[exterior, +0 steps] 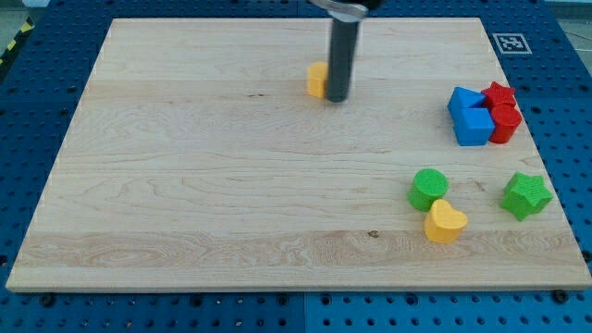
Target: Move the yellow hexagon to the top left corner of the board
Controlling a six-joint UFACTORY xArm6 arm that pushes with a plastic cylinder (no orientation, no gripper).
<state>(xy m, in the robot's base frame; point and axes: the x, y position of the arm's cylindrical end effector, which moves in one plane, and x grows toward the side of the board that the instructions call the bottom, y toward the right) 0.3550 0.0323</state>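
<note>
The yellow hexagon (316, 80) sits in the upper middle of the wooden board (185, 185). My rod comes down from the view's top, and my tip (337, 98) rests on the board right against the hexagon's right side, hiding part of it. The board's top left corner (120, 26) lies far to the view's left of the hexagon.
At the view's right, two blue blocks (471, 117) and two red blocks (502, 111) huddle together. Lower right hold a green cylinder (428, 189), a yellow heart (445, 222) touching it, and a green star (526, 195).
</note>
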